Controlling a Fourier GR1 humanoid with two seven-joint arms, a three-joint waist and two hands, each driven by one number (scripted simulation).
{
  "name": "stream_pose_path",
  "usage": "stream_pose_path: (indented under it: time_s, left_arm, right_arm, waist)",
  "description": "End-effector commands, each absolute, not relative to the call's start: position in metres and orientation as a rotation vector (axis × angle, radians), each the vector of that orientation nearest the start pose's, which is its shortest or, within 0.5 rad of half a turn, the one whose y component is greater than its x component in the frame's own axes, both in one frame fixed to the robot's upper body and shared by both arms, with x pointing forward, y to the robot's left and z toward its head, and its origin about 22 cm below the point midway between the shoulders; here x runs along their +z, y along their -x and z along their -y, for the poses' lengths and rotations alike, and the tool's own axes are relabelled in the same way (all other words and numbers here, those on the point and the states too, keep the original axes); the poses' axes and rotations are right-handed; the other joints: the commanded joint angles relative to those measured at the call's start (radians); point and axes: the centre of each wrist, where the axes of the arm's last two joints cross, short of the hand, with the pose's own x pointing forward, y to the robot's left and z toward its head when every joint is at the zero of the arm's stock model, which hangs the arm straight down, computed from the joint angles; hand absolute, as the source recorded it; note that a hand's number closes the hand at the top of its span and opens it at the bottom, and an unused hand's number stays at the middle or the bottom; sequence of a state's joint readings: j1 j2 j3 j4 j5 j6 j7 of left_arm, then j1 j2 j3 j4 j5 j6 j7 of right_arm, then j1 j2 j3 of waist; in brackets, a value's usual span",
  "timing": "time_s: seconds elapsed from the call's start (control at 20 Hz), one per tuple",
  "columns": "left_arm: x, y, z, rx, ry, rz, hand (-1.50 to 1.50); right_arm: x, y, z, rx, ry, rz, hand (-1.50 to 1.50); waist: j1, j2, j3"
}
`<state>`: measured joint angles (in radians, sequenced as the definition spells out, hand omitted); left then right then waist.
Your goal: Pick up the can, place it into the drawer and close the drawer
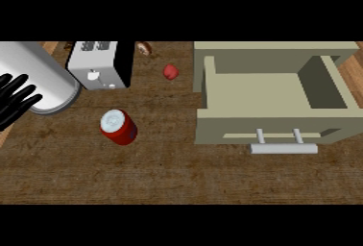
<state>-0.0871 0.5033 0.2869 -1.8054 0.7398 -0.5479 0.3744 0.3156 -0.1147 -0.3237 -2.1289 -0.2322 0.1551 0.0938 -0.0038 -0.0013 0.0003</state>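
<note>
Red can [119, 127] stands left of open drawer [273, 103].

Bare desk [177, 178] lay around the can [118, 127]; the toaster [101, 65] stood behind it, apparently clear; the drawer [273, 103] gaped open.

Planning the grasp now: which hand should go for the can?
Left, probably. The left hand is the only one in view, open at the left edge, on the same side as the red can. The open drawer lies right; the right hand doesn't show.
</note>
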Motion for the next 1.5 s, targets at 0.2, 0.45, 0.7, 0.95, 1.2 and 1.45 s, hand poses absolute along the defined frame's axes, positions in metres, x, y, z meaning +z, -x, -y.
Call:
stream_pose_path:
  time_s: [0.2,0.45,0.7,0.95,1.2,1.45]
  left_arm:
    - [0.155,-0.248,-0.357,-0.283,0.483,1.530,-1.50]
    - [0.125,-0.273,-0.349,-0.240,0.511,1.495,-1.50]
    - [0.115,-0.281,-0.329,-0.215,0.548,1.456,-1.50]
    - [0.094,-0.286,-0.336,-0.210,0.503,1.431,-1.50]
    - [0.069,-0.301,-0.305,-0.263,0.455,1.445,-1.50]
    - [0.039,-0.297,-0.319,-0.262,0.437,1.434,-1.50]
  right_arm:
    - [0.095,-0.121,0.342,-0.097,0.201,1.787,-1.50]
    - [0.109,-0.110,0.354,-0.090,0.207,1.785,-1.50]
    - [0.092,-0.091,0.366,-0.088,0.195,1.784,-1.50]
    - [0.096,-0.101,0.361,-0.098,0.198,1.777,-1.50]
    - [0.088,-0.092,0.358,-0.089,0.204,1.780,-1.50]
    - [0.081,-0.088,0.371,-0.114,0.194,1.776,-1.50]
  waist:
    - [0.001,0.000,0.000]
    - [-0.007,0.001,-0.001]
    - [-0.007,0.000,0.000]
    - [-0.003,0.002,-0.001]
    - [-0.007,0.002,0.000]
    - [-0.004,0.002,-0.001]
